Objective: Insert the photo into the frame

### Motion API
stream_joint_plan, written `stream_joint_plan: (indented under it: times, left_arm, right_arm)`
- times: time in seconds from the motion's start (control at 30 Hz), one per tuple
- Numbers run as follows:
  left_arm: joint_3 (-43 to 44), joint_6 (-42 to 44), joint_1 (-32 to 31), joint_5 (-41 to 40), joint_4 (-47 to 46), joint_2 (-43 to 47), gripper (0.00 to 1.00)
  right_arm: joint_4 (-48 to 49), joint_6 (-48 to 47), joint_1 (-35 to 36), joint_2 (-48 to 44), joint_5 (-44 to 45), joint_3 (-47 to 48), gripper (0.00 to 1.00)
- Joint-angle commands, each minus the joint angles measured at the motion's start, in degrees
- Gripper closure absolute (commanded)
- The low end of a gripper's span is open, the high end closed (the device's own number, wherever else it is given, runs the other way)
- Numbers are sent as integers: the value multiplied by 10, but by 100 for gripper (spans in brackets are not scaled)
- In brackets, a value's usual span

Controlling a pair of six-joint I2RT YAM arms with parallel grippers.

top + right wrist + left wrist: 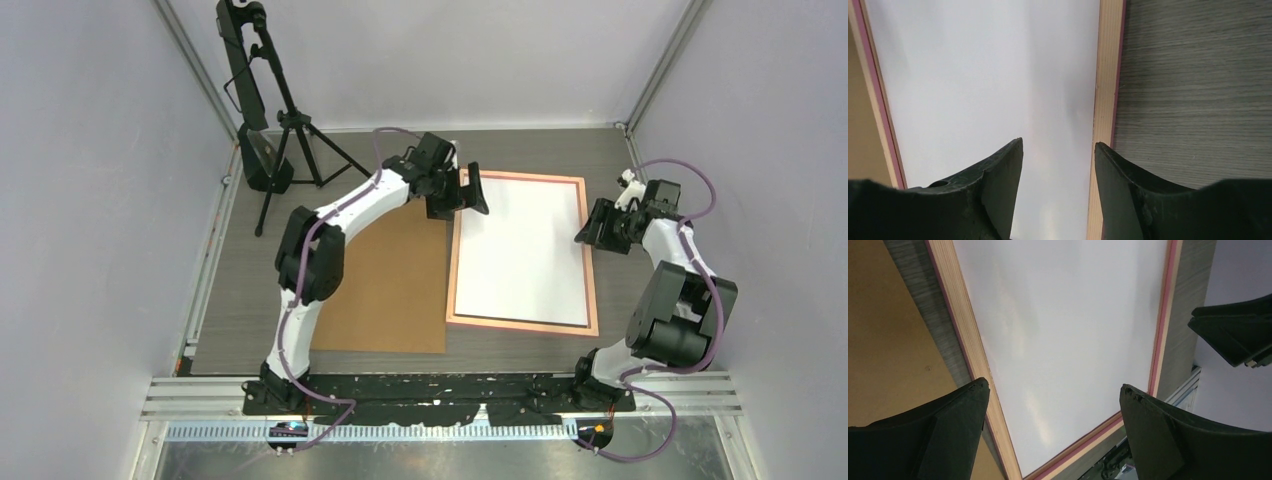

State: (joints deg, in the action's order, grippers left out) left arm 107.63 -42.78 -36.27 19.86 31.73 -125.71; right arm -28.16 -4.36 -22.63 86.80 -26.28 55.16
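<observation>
A black tripod [285, 130] carrying a black mounted device stood in the upper left of the overhead view, at the far corner of the grey wood-grain table [250, 280], well apart from the work. A plain brown rectangular backing board [385, 290] lay flat at left of centre. Its right edge was just beside the left rail of the thin salmon-pink rectangular frame [520, 325], and its upper part was crossed by the white left arm reaching over it. A ribbed metal rail ran along the bottom edge, with both arm bases on a black plate.

The frame lay flat at right of centre. The large rectangular photo [522, 250] lay inside it, white side up, filling the opening. A thin dark line showed along the photo's lower and right edges. In the left wrist view the rails looked like pale wood with a pink strip [1162, 330] on the inner side, next to the white sheet. The sheet was smooth with faint soft reflections.

The left gripper [462, 197] hung over the frame's upper left corner, its fingers wide apart with nothing between them. In its own camera the left gripper [1053, 385] spanned most of the photo's width. The right gripper [592, 228] hung at the upper part of the frame's right rail. In the right wrist view, the right gripper [1058, 144] had its fingers parted, gripping nothing, with the rail and the photo's edge showing in the gap.
</observation>
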Motion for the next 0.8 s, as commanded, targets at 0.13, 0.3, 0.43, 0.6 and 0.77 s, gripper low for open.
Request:
stream_joint_plan:
  times: [0.13, 0.3, 0.43, 0.6, 0.77]
  left_arm:
    - [-130, 151, 45, -11, 14, 190, 0]
    - [-260, 267, 88, -30, 9, 309, 0]
    - [-357, 359, 115, -61, 23, 387, 0]
    - [-420, 451, 157, -97, 71, 437, 0]
    - [-450, 474, 238, -64, 108, 446, 0]
  right_arm:
    - [35, -22, 47, -91, 2, -18, 37]
    - [69, -58, 174, -145, 58, -30, 36]
    - [95, -94, 298, -160, 99, -21, 35]
    - [123, -132, 423, -116, 162, 9, 35]
    - [135, -143, 521, -29, 174, 68, 35]
